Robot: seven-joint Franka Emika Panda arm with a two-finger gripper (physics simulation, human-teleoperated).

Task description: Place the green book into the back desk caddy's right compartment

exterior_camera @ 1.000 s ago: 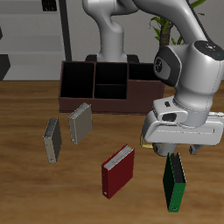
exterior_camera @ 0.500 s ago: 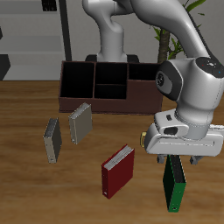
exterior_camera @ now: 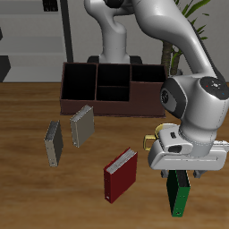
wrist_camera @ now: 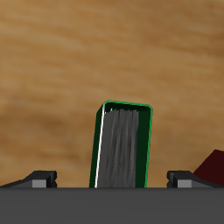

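Note:
The green book (exterior_camera: pixel 178 197) stands upright on the table near the front edge; in the wrist view (wrist_camera: pixel 122 144) I see its top edge with dark grey pages. My gripper (exterior_camera: pixel 179 177) is right above it, open, with one finger (wrist_camera: pixel 39 179) on each side of the book's top and apart from it. The back desk caddy (exterior_camera: pixel 67 100) stands at the back of the table. It has a divided middle and an undivided section at each end; the end section (exterior_camera: pixel 146 89) nearest my arm is partly hidden by it.
A red book (exterior_camera: pixel 120 174) lies beside the green one, its corner also in the wrist view (wrist_camera: pixel 210 166). Two grey books (exterior_camera: pixel 82 126) (exterior_camera: pixel 54 142) lie between the caddy and the front edge. A shelf and a plant stand behind the table.
My gripper has come down over the green book, so its fingers now straddle the book's top. The book and the other objects have not moved.

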